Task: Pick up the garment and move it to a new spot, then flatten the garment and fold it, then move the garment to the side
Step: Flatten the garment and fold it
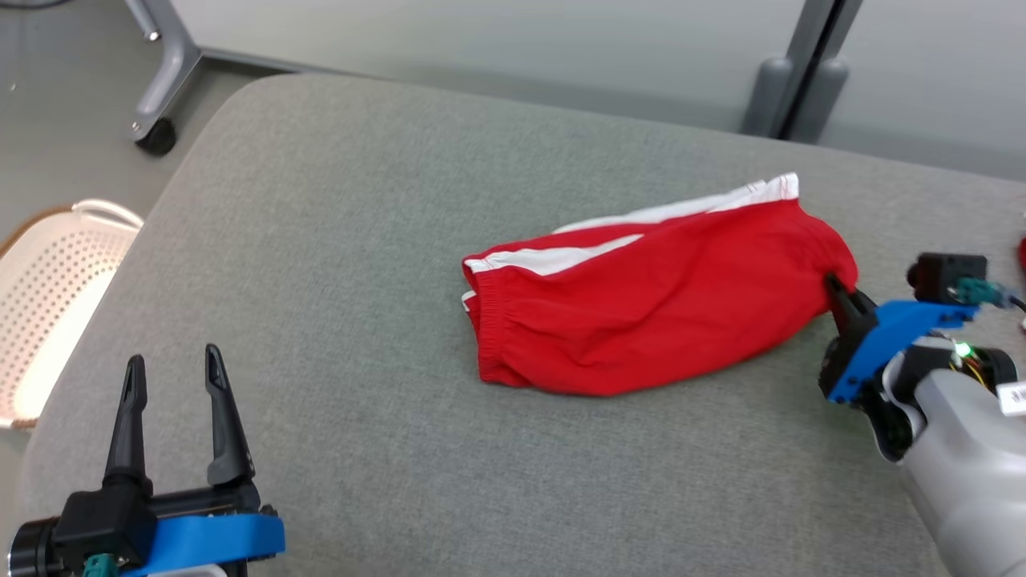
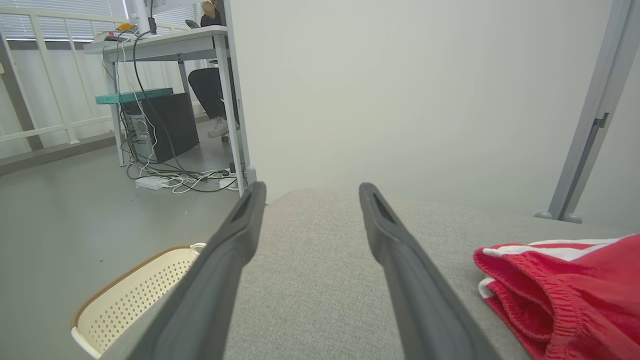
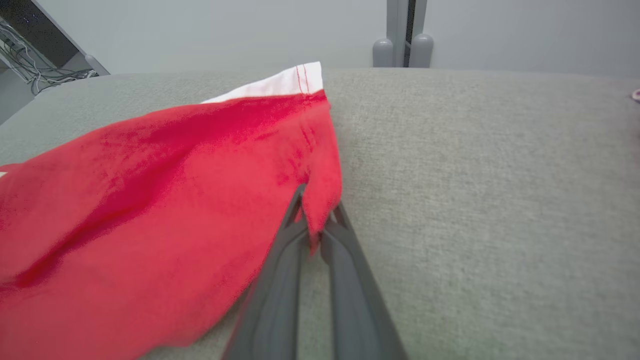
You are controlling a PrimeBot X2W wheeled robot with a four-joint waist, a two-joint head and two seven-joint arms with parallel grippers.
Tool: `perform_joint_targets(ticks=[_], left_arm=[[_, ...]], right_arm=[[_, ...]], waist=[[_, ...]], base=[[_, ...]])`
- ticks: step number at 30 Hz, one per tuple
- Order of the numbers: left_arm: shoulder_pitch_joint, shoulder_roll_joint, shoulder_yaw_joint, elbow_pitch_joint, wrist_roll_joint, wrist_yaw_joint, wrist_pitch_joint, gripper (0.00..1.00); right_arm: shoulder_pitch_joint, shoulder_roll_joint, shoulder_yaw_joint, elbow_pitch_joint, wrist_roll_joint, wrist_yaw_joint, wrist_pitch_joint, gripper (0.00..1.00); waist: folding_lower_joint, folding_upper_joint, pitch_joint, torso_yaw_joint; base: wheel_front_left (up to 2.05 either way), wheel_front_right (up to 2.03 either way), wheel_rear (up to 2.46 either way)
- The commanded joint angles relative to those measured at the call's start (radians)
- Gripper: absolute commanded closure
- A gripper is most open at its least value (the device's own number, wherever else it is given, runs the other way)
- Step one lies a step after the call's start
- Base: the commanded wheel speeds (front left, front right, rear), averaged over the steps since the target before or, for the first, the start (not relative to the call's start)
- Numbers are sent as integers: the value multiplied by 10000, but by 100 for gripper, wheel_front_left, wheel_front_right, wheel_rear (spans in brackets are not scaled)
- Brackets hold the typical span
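Red fabric shorts (image 1: 641,312) with white side stripes and a gathered elastic waistband lie folded on the grey woven cushion (image 1: 361,240), toward its right half in the head view. The waistband faces the robot's left and the hem with its white band points to the robot's right.

The right gripper (image 1: 835,282) is clamped on the near right corner of the shorts. In the right wrist view its two dark fingers (image 3: 280,280) come together at the tips with a fold of red cloth (image 3: 150,210) pinched between them, and that corner is drawn up slightly off the cushion.

The left gripper (image 1: 174,357) sits at the lower left, well apart from the shorts, its fingers spread with nothing between them. In the left wrist view it (image 2: 312,189) points across the cushion's rounded corner, with the waistband end of the shorts (image 2: 575,295) off to the side.

A cream perforated plastic basket with a brown rim (image 1: 48,272) stands on the floor beside the cushion's left edge. The part of its inside on show (image 2: 130,300) is bare perforated wall.
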Motion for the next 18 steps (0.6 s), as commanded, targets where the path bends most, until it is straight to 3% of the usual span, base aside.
perform_joint_targets(ticks=[1, 11, 18], left_arm=[[197, -10, 52, -53, 178, 20, -19, 0], [692, 22, 595, -249, 417, -97, -20, 0], [749, 47, 905, -218, 488, -215, -20, 0]], right_arm=[[467, -256, -93, -278, 336, 1, -225, 100], [2384, -1507, -534, -1698, 1670, 1, -712, 100], [2842, -1575, -625, -2291, 1777, 1, -828, 100]], waist=[[1, 2, -413, -379], [1, 2, -955, -1064], [1, 2, -968, -1356]], base=[[0, 0, 0], [0, 0, 0], [0, 0, 0]])
